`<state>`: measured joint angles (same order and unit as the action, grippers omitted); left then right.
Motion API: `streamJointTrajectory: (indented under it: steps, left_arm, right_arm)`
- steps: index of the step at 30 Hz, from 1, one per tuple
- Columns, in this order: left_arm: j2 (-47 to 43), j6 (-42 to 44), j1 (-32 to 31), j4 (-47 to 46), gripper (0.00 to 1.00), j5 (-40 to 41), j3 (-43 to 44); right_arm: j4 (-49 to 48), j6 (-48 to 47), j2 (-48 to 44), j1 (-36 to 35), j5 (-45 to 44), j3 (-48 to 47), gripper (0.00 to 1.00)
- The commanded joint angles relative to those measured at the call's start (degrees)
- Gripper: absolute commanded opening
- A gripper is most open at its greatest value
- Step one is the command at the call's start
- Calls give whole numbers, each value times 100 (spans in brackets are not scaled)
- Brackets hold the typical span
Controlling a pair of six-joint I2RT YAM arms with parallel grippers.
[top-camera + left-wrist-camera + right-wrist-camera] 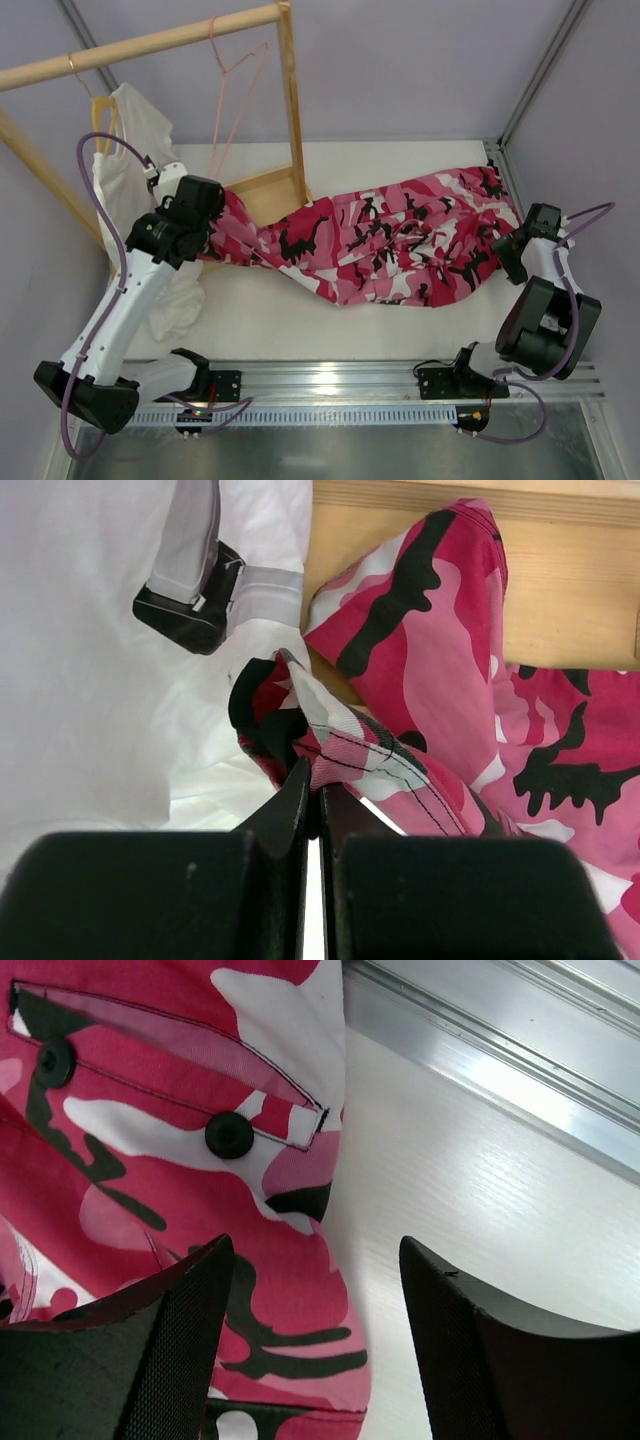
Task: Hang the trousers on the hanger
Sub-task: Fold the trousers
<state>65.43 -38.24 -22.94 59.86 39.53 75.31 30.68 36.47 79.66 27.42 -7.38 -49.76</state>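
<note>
My left gripper (312,808) is clamped on a leg end of the trousers (380,240), which lie spread across the bench (300,325). My right gripper (320,1260) is apart over the waist edge. The hanger (214,90) hangs bare, so draping is left.

My overhead camera looks down from above and behind me onto the whole desk (300,320). My left wrist camera peers past my left end effector (318,805), very near the trousers (430,680). My right one sits just as close behind my right end effector (315,1260), and all three views share the trousers.
</note>
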Motion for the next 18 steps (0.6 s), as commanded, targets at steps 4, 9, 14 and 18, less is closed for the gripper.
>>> streamJointTrajectory:
  steps: [4,9,14,18]
  left_arm:
    - [-109,290,123,-176,0,661,80]
    - [-127,378,254,-220,0,784,89]
    - [-109,519,343,-229,0,811,186]
    - [-48,650,360,-194,0,881,265]
  right_arm:
    - [-870,177,620,27,-308,-16,67]
    - [-923,220,981,35,-536,-289,63]
    - [-1011,308,1140,44,-669,-219,56]
    - [-1309,-25,956,70,-318,-148,63]
